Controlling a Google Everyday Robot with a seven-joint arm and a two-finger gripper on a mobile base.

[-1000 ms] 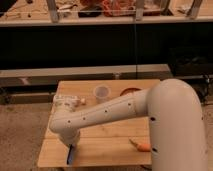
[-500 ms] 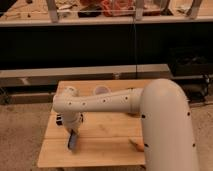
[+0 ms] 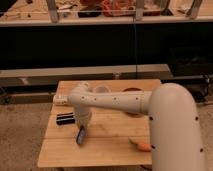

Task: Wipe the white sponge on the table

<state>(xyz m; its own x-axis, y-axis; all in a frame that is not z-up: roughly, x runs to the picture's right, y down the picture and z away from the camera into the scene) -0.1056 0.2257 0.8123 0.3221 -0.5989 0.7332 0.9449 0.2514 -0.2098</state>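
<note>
The white sponge (image 3: 80, 136) is a small blue-grey pad standing on edge on the table (image 3: 112, 147), at its left middle. My gripper (image 3: 81, 129) points down from the white arm's wrist and is shut on the sponge's upper end, pressing its lower edge to the planks. The arm reaches in from the lower right and hides part of the tabletop behind it.
A black bar (image 3: 65, 118) lies just left of the gripper. A white oblong item (image 3: 60, 99) lies at the back left. A pale cup (image 3: 102, 90) and a reddish-brown bowl (image 3: 131, 91) stand at the back. An orange item (image 3: 141, 145) lies front right.
My gripper has dragged the sponge from near the table's front left edge back and a little right, toward the middle of the table's left side.
</note>
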